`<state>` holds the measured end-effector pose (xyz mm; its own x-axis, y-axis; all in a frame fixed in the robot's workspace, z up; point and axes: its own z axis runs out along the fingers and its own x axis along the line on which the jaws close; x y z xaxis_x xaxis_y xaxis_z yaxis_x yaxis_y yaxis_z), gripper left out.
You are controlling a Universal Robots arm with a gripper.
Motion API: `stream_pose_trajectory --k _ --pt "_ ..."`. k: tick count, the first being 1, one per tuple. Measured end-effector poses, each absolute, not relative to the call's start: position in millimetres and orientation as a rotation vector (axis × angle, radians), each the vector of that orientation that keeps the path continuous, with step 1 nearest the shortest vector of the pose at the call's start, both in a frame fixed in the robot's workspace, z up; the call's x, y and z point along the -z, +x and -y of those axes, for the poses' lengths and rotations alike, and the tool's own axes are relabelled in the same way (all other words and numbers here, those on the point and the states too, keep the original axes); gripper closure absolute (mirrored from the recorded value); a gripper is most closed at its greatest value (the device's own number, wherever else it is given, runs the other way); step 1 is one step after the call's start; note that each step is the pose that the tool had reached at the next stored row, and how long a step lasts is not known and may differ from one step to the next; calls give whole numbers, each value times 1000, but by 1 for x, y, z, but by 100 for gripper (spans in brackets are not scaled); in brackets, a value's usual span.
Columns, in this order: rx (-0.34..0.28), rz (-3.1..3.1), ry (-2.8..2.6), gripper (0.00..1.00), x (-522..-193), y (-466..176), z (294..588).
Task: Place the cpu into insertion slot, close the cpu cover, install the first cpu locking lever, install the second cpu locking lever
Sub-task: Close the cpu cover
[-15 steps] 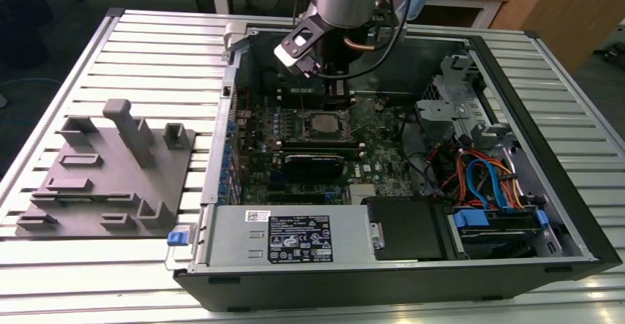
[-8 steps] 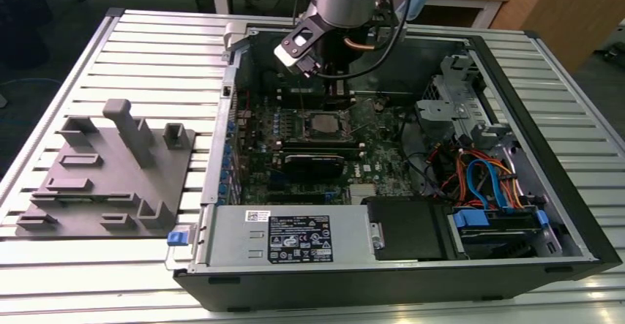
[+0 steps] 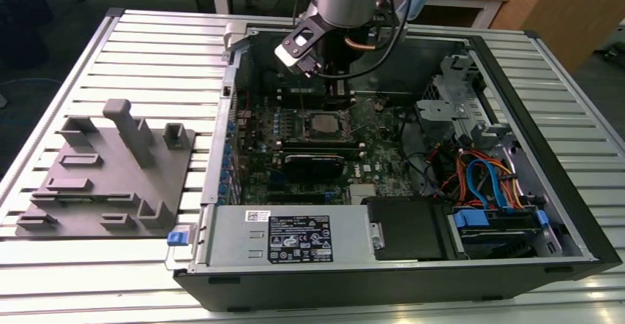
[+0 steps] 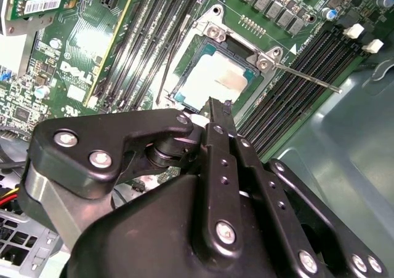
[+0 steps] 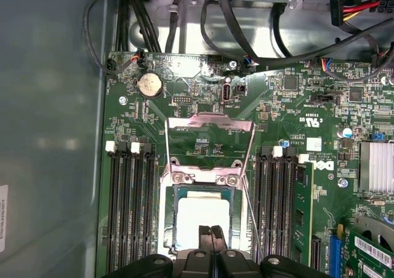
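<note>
The cpu point(image 5: 203, 213), a silvery square, lies flat in the insertion slot point(image 5: 164, 216) on the green board; both wrist views show it point(image 4: 215, 81). The cpu cover point(image 5: 209, 123) is swung open behind the slot, its window showing board through it. A thin locking lever point(image 4: 308, 79) juts free from the slot's corner, and another thin rod point(image 5: 248, 186) runs along the slot's side. My gripper point(image 5: 211, 232) hovers just over the cpu's near edge, shut, with nothing between its fingers. In the exterior view the gripper point(image 3: 332, 72) hangs inside the case above the slot point(image 3: 327, 125).
Black memory slots point(image 5: 129, 210) flank the socket on both sides. A dark card point(image 3: 312, 164) lies in front of it. A power supply point(image 3: 283, 240) and a drive cage with cables point(image 3: 488, 185) fill the case. A grey fixture point(image 3: 107, 170) sits at the exterior view's left.
</note>
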<state>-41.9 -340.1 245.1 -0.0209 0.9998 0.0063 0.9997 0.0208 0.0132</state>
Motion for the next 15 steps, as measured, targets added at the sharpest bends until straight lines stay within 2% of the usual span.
stream_pose_trajectory --k 15 --pt "-22 -2241 2195 90 -255 -42 340"
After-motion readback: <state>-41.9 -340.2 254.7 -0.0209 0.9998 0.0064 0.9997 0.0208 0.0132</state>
